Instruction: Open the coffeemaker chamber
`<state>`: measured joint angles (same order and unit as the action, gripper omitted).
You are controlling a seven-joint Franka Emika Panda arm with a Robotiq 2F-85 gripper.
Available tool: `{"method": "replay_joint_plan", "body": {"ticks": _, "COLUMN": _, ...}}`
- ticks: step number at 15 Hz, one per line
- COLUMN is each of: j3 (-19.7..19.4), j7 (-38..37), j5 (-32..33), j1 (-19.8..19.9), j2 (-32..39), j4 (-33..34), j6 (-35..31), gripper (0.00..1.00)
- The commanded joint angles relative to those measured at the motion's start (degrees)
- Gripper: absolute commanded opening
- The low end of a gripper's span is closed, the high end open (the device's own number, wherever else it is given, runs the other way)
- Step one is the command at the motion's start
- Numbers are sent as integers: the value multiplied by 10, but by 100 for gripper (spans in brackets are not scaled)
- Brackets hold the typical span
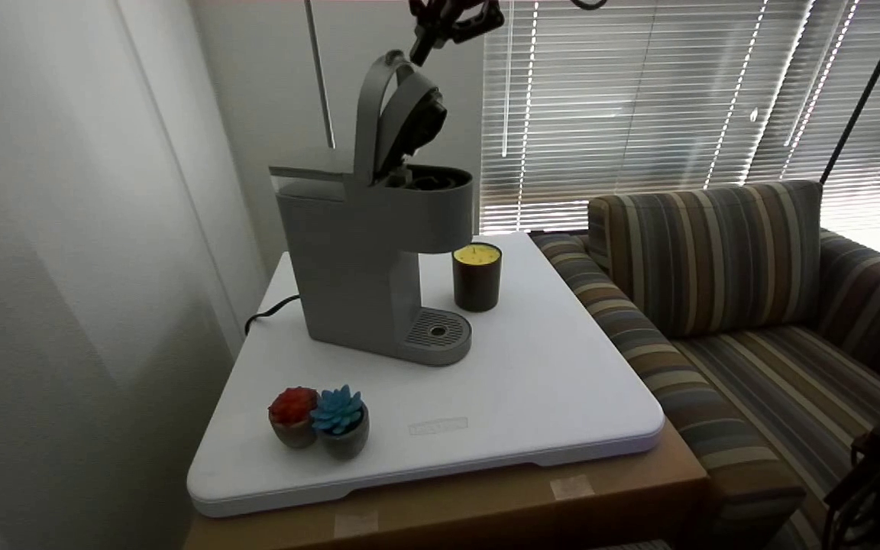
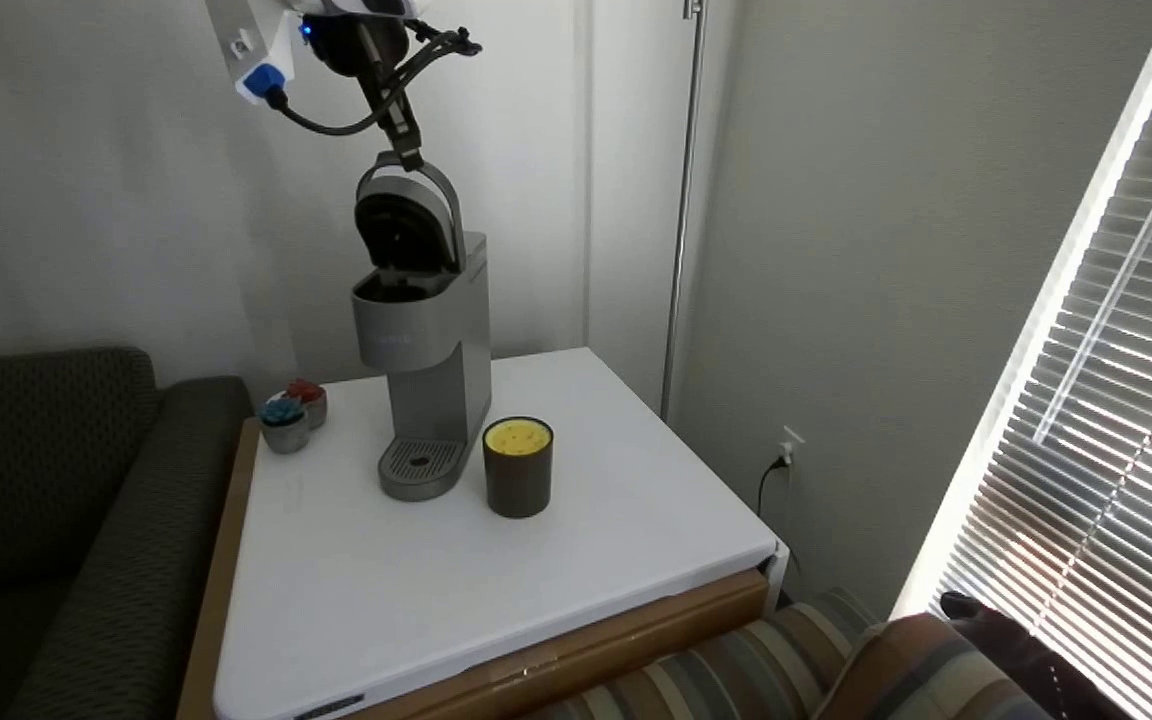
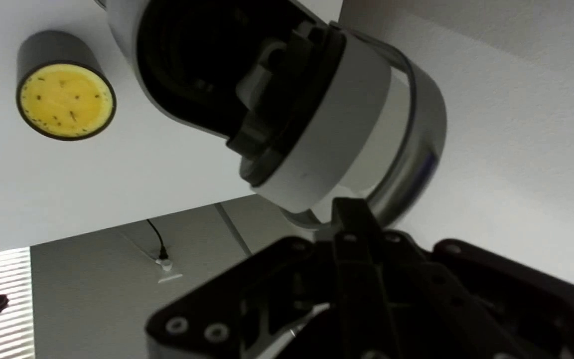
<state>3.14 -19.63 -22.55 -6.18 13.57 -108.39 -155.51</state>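
Wrist view: your gripper (image 3: 351, 212) shows at the bottom with its two fingers together, no gap showing and nothing seen between them; just past them curves the grey handle (image 3: 427, 127), raised, and beyond that the tilted lid (image 3: 329, 129) and the dark chamber (image 3: 197, 60), uncovered; the coffeemaker (image 1: 344, 267) stands upright on the white counter (image 1: 539, 382); the dark yellow-topped cylinder (image 2: 518, 485) sits just beside its drip base (image 2: 421, 472).

Your next move turns on one thing: the coffeemaker lies below the gripper, and the crown of the handle is the part nearest it; in an exterior view the fingertips (image 1: 422, 52) seem to be on the lid's side of that crown, while in an exterior view the gripper (image 2: 410, 155) overlaps it, so you cannot be sure whether they touch; the handle's arch stands close to upright; the lid's long axis slopes up and forward from its rear end, short of vertical.

Your opening looks done or very nearly so; if you want the lid further back, the push likely has to go rearward against the arch; if you are satisfied, rising straight up, away from the crown, looks the cleaner exit; watch for sideways drift, since a tip hooked inside the arch could drag the lid down, or, the coffeemaker probably being light, rock it on the counter.
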Motion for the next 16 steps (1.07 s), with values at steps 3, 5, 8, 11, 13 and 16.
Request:
{"method": "replay_joint_plan", "body": {"ticks": 3, "j3": -10, "j7": -11, "j5": 15, "j1": 18, "j2": -49, "j4": -55, "j6": 77, "gripper": 0}}
{"method": "replay_joint_plan", "body": {"ticks": 5, "j3": -15, "j7": -16, "j5": 25, "j1": 20, "j2": -59, "j4": -62, "j6": 116, "gripper": 0}}
{"method": "replay_joint_plan", "body": {"ticks": 8, "j3": -17, "j7": -15, "j5": 38, "j1": 22, "j2": -66, "j4": -63, "j6": 168, "gripper": 0}}
{"method": "replay_joint_plan", "body": {"ticks": 11, "j3": -18, "j7": -14, "j5": 43, "j1": 22, "j2": -68, "j4": -63, "j6": 192, "gripper": 19}}
{"method": "replay_joint_plan", "body": {"ticks": 13, "j3": -17, "j7": -12, "j5": 38, "j1": 23, "j2": -69, "j4": -64, "j6": 197, "gripper": 39}}
{"method": "replay_joint_plan", "body": {"ticks": 16, "j3": -16, "j7": -11, "j5": 31, "j1": 24, "j2": -69, "j4": -67, "j6": 205, "gripper": 62}}
